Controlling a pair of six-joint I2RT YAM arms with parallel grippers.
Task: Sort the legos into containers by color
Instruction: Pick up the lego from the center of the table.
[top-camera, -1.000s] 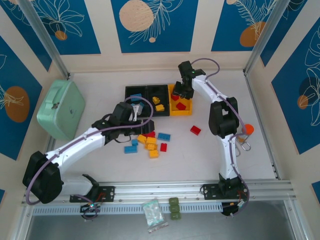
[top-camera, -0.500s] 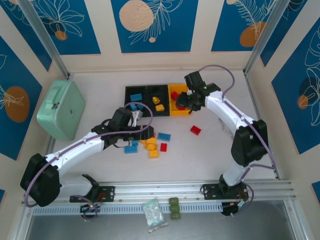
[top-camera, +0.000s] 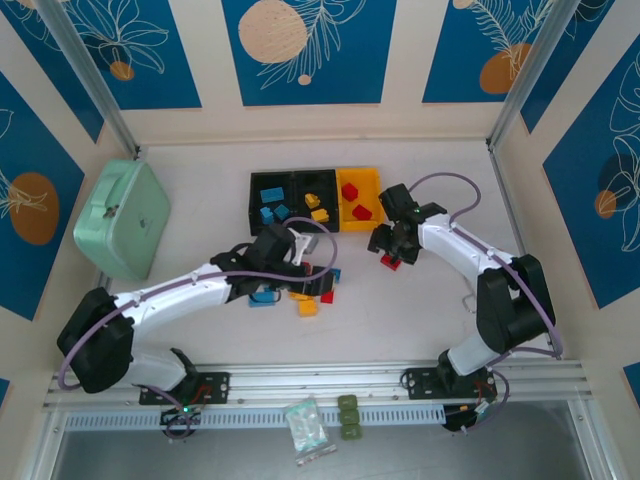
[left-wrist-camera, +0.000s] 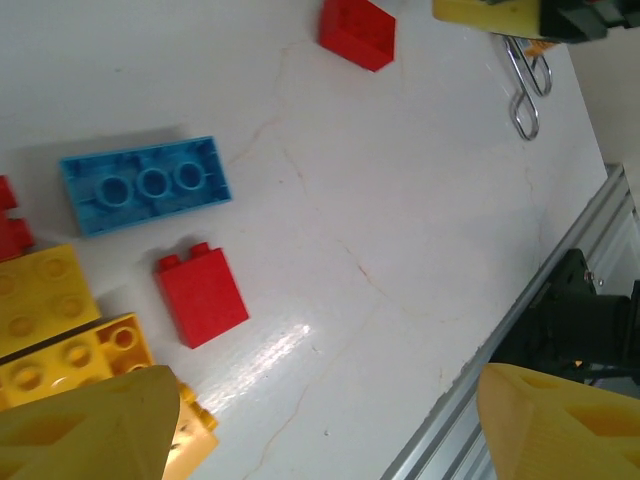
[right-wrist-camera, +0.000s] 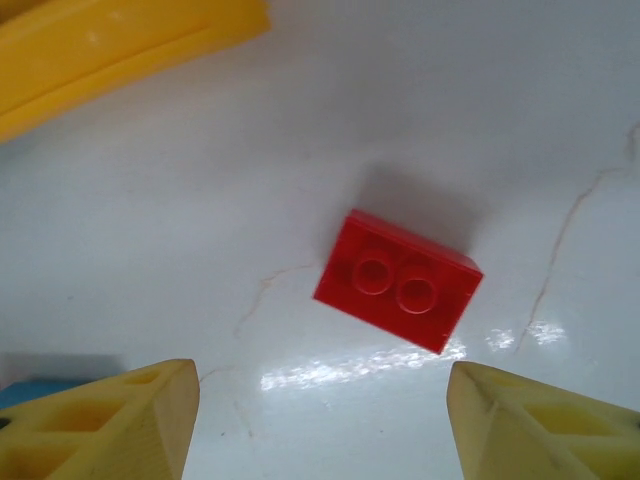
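Directly beneath the right end effector (right-wrist-camera: 320, 415) lies a red lego (right-wrist-camera: 398, 282)

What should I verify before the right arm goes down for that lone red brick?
1. Right gripper open: ok.
2. Red brick centred in the gripper's opening: ok, roughly.
3. Brick lies alone on the table, studs down: ok.
4. Yellow bin has free floor beside the red bricks inside: ok.
5. Left gripper open and apart from the right one: ok.
6. Clearance above the brick: ok.
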